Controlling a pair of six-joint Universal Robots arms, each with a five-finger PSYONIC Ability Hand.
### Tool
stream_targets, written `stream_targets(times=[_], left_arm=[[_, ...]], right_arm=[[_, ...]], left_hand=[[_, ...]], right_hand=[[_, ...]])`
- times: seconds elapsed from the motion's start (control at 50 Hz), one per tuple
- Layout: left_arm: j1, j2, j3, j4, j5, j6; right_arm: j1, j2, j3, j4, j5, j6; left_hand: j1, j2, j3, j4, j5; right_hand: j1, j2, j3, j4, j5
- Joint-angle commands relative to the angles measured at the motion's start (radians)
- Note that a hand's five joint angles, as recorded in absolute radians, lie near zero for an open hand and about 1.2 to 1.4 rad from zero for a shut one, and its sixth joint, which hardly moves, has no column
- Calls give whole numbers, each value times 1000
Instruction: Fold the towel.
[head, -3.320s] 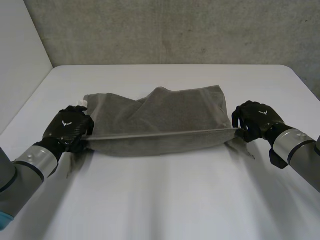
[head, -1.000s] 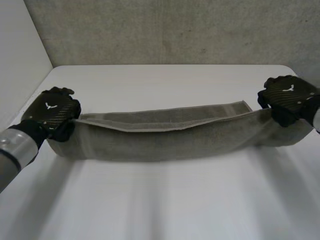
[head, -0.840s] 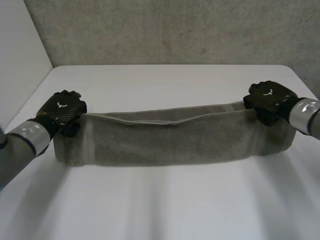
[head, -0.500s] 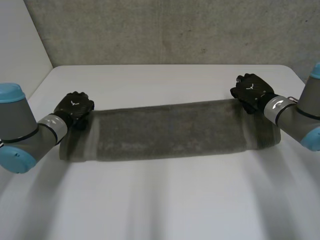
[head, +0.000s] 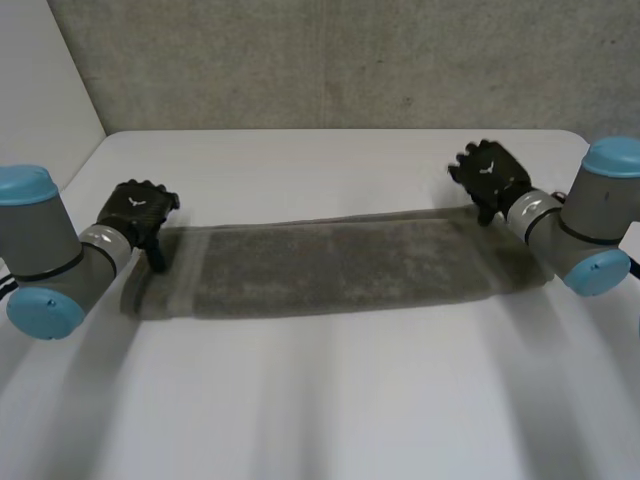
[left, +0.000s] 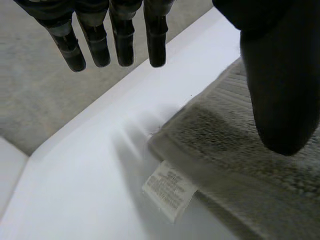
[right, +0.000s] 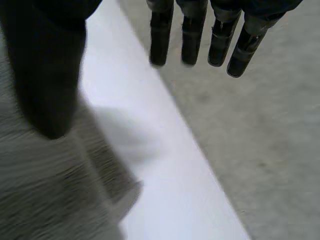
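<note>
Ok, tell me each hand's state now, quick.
Left hand: open, holding nothing, at one end of the towel.
Right hand: open, holding nothing, at the other end.

The towel (head: 330, 265) was dull grey-brown with a paler stripe (head: 182, 272) across one end and a white label (left: 169, 190) printed in grey. The table (head: 320, 400) was white, the left hand (head: 135, 208) and right hand (head: 488, 172) black, the wall (head: 330, 60) behind mottled grey.

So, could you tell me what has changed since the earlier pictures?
The left hand and right hand lifted the towel by its ends, stretched it, laid it down as a long folded strip, then let go and opened. The table is unchanged.
</note>
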Motion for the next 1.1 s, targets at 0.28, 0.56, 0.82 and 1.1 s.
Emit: stream_targets(times=[0.28,0.56,0.82,1.1], left_arm=[[9,417,-350,41,-3,-15],[8,446,-510,131,25,-18],[12,431,-515,141,24,-23],[12,431,-527,143,24,-23]], right_arm=[[-60,-522,537,-124,-2,245],[-209,-506,709,53,-68,225],[-231,-324,657,36,-159,67],[-232,-257,613,-24,-122,64]], left_hand=[[-89,-50,-52,-59,-10],[-86,-47,-52,-59,-7],[-86,-47,-52,-59,-7],[-89,-50,-52,-59,-10]], right_hand=[[-256,-279,-44,-76,-202],[-29,-52,-44,-76,25],[151,127,-44,-76,204],[966,943,-44,-76,1019]])
